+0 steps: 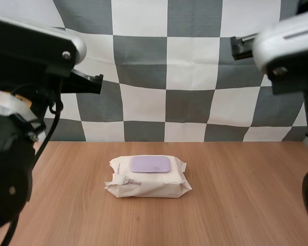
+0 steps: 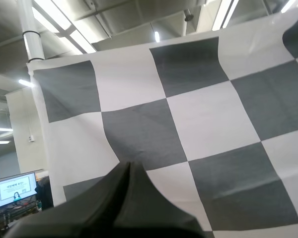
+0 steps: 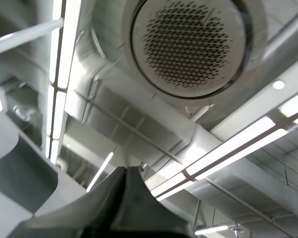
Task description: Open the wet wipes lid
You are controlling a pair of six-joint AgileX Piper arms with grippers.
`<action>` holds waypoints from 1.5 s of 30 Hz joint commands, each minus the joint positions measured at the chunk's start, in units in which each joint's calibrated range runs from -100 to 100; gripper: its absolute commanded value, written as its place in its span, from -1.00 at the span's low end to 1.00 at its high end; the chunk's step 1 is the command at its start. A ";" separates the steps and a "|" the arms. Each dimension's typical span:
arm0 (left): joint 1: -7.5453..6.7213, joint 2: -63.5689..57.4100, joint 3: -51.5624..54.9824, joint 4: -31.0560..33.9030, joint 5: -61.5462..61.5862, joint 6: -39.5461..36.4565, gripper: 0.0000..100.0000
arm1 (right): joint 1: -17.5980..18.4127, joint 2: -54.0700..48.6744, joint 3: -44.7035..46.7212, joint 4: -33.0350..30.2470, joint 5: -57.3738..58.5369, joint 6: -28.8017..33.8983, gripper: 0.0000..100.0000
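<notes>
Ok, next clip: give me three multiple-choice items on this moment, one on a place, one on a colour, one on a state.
1. Where does the pack of wet wipes lie?
A. near the middle of the table
B. at the table's right edge
C. in a wooden tray

2. What colour is the lid?
A. green
B. pale purple
C. red

3. How is the lid?
A. flipped up
B. torn off
C. shut flat

Answers:
1 A, the pack sits on bare wood with table showing on both sides of it.
2 B, the flap on top of the cream pack is lilac.
3 C, it lies flush on the pack's top with no edge raised.
</notes>
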State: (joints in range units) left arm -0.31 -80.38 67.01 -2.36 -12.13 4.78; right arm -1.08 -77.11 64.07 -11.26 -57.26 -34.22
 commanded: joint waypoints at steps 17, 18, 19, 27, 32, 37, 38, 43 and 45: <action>2.13 25.39 -9.81 10.54 69.09 24.63 -1.00 | 0.01 23.58 -13.00 1.97 122.54 -29.64 -1.00; 2.80 26.21 -9.01 11.05 68.35 23.42 -1.00 | 0.01 23.98 -11.95 2.78 121.51 -30.60 -1.00; 3.74 26.99 -8.34 11.03 66.88 22.38 -1.00 | 0.01 24.43 -10.85 3.46 119.79 -31.16 -1.00; 13.78 28.04 -6.78 -15.54 55.97 34.01 -1.00 | 0.01 26.97 -5.48 13.38 107.48 -36.13 -1.00; 19.09 32.83 -6.78 -43.29 66.34 52.42 -1.00 | 0.01 29.65 -5.47 15.62 107.48 -37.75 -1.00; 25.08 43.50 -6.78 -57.85 87.59 67.17 -1.00 | 0.01 29.64 -5.47 16.73 106.18 -37.75 -1.00; 26.58 46.17 -6.78 -59.82 95.02 69.66 -1.00 | 0.01 29.64 -5.47 16.85 106.18 -37.50 -1.00; 32.07 58.21 -6.78 -62.52 112.13 79.58 -1.00 | 0.01 29.64 -5.47 16.85 106.18 -35.79 -1.00; 32.03 61.29 -6.78 -61.97 112.13 79.96 -1.00 | 0.01 29.64 -5.47 16.97 106.00 -35.80 -1.00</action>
State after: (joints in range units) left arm 30.19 -26.61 60.21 -27.05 71.14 49.59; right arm -1.08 -47.51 58.59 5.70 48.67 -70.03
